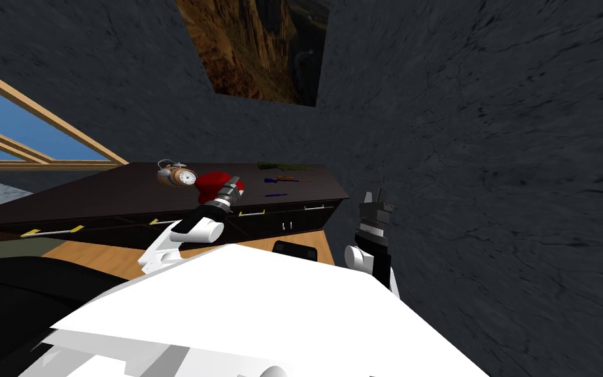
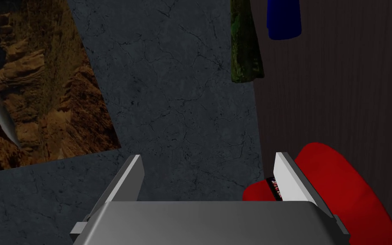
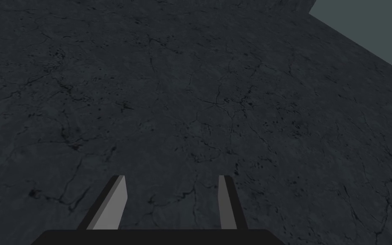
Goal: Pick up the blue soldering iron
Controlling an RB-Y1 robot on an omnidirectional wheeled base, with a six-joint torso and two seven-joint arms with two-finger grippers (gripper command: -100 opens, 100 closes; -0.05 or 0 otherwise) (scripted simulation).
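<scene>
Blue soldering iron (image 2: 283, 19) lies on the dark dresser (image 2: 352, 85), well beyond the open jaws of the left gripper (image 2: 208, 159).

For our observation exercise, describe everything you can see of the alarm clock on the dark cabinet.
The alarm clock is small and round, with a copper-coloured case, a white dial and grey bells under a thin handle on top. It stands on the dark cabinet top, toward its back edge, close beside a red object; whether the two touch cannot be told.
</scene>
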